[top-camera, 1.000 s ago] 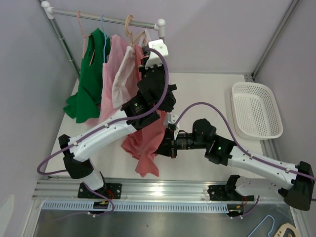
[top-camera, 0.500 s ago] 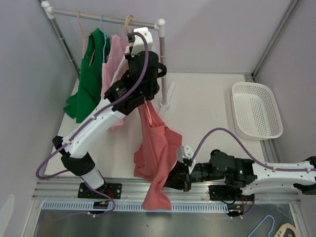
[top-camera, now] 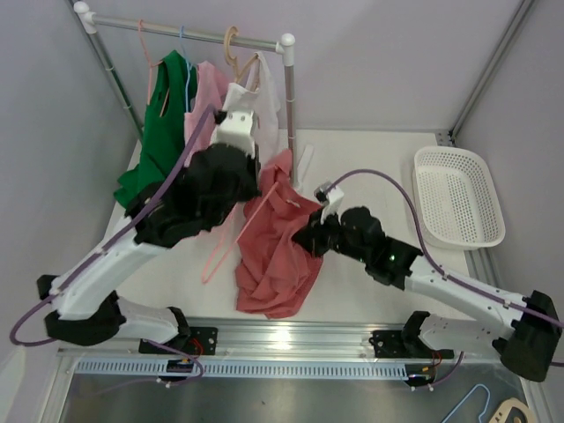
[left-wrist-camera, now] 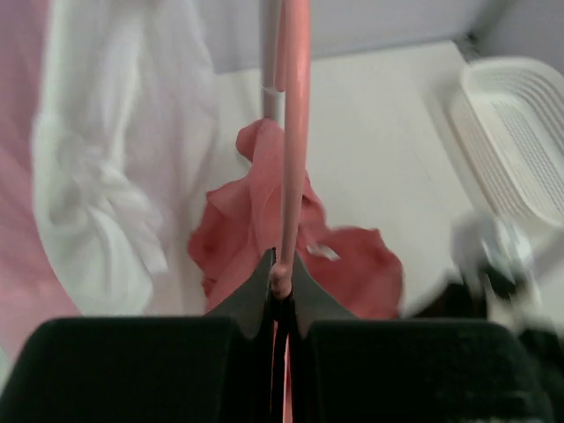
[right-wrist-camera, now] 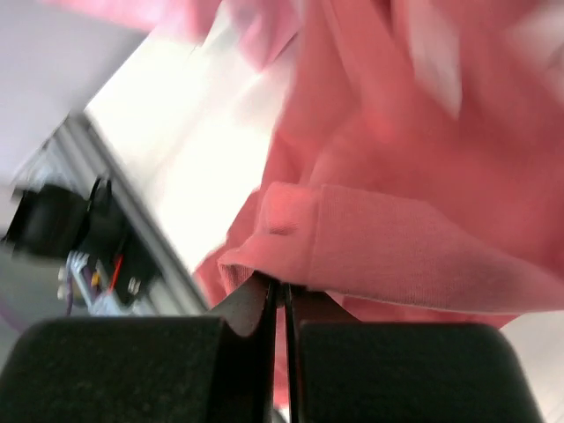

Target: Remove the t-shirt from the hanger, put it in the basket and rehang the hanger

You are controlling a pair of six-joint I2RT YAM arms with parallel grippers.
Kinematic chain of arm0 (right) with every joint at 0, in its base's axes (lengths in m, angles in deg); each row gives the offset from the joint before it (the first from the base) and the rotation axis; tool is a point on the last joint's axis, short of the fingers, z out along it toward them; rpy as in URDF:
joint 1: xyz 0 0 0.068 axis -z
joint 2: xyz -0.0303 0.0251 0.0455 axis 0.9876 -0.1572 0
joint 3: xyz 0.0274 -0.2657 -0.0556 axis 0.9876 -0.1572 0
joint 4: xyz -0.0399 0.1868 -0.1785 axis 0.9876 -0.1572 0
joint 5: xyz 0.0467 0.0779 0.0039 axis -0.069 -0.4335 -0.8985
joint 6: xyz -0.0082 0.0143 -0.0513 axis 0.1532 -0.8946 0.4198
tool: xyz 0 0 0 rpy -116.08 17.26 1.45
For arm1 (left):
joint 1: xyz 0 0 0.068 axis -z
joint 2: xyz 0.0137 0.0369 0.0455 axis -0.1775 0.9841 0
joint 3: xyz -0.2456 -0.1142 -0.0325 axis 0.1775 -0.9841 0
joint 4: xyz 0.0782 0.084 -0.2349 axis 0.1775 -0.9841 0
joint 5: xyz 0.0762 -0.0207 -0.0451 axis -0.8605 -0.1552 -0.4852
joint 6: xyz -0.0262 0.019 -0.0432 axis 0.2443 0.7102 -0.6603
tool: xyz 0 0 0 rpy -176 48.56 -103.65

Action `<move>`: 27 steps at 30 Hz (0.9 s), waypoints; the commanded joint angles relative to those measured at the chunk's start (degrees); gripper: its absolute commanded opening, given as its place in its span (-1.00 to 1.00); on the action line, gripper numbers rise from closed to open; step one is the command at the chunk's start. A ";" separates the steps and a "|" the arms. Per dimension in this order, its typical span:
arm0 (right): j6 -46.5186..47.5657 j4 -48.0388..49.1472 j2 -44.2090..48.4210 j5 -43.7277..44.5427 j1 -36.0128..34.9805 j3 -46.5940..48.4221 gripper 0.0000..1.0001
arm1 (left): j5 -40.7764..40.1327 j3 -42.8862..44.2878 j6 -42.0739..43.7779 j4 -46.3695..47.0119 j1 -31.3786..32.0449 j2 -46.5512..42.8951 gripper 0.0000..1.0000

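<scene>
**Arm pose, both grippers closed**

My left arm folds out to the left from its base. The forearm then runs up and to the right, toward the far side, and the wrist is raised high. My left gripper is pinched tight on the hanger, with the fingers meeting around its thin rod.

My right arm has its elbow swung far right. The forearm comes back leftward to mid-table, and the wrist sits lower than the left one. My right gripper is clamped with its jaws together, holding a fold of the shirt. In the top view, the two wrists are near each other but not touching.
</scene>
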 commanded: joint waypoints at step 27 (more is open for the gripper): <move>3.18 -19.32 -56.06 10.06 -12.60 28.58 0.99 | -5.02 -12.12 -9.17 -21.79 6.40 -35.10 -0.99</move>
